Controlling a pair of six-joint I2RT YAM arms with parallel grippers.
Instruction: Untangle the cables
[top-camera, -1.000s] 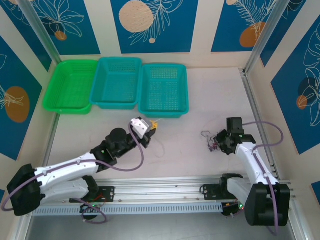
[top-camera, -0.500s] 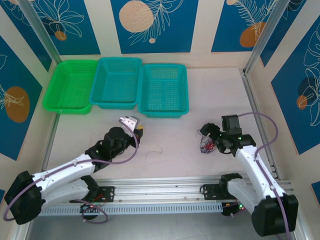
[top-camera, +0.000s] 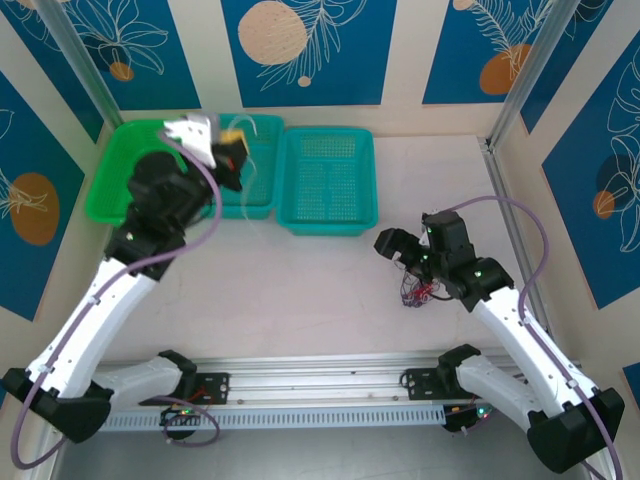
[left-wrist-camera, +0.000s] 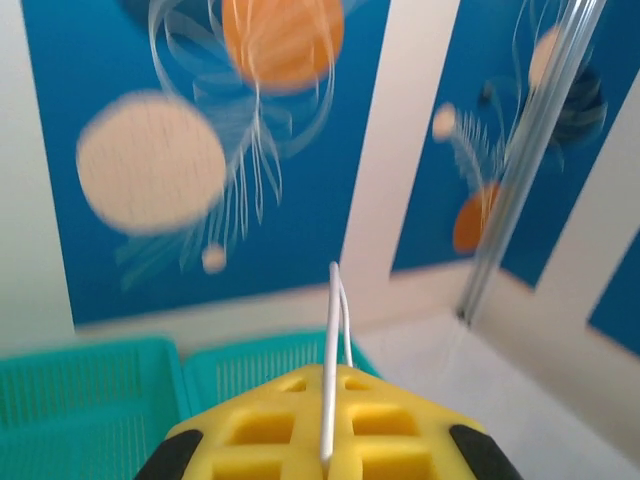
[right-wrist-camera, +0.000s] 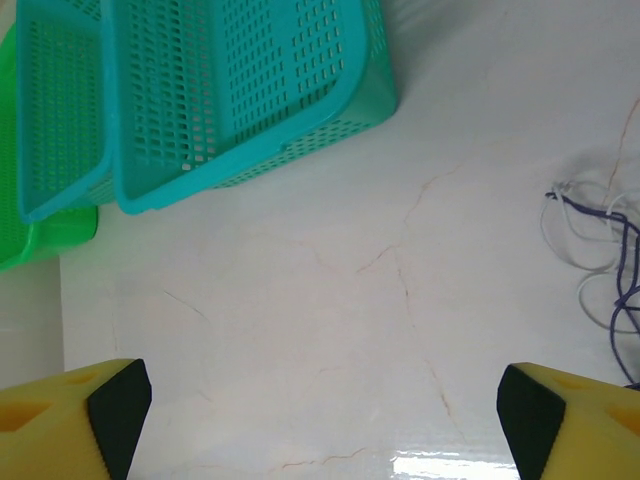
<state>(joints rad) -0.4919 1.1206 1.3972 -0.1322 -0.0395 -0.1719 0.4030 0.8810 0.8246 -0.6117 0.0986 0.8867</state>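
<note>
overhead view first: left gripper (top-camera: 236, 150) stands high at the end of its arm, above the seam between the green basket (top-camera: 130, 185) and the middle teal basket (top-camera: 255, 195). its yellow fingers are pressed together. a whitish cable (top-camera: 262, 190) hangs from them as a faint thin line over the middle basket. a second teal basket (top-camera: 328, 185) sits just right of it, all three in a row at the far side of the table (top-camera: 330, 300). on the right half of the table, the right gripper (top-camera: 400, 250) has its jaws spread wide with nothing between them. a knot of cables (top-camera: 415, 292), red and dark strands, lies on the table just below the right gripper; whether it touches a finger i cannot tell.

left wrist view: the left gripper (left-wrist-camera: 325, 445) is closed tight, yellow pads meeting, and the whitish cable (left-wrist-camera: 333, 330) is pinched in the seam and rises straight up from it. teal basket mesh (left-wrist-camera: 90, 400) shows behind, with the blue patterned wall beyond, blurred.

right wrist view: the right gripper (right-wrist-camera: 322, 400) is wide open, its two yellow tips at the bottom corners, bare table (right-wrist-camera: 330, 290) between them. the knot of cables (right-wrist-camera: 600, 250) lies at the right edge, whitish loops and a dark strand, apart from both tips. the teal baskets (right-wrist-camera: 250, 90) lie at the top left, and a corner of the green one (right-wrist-camera: 40, 240) shows beside them.
</note>
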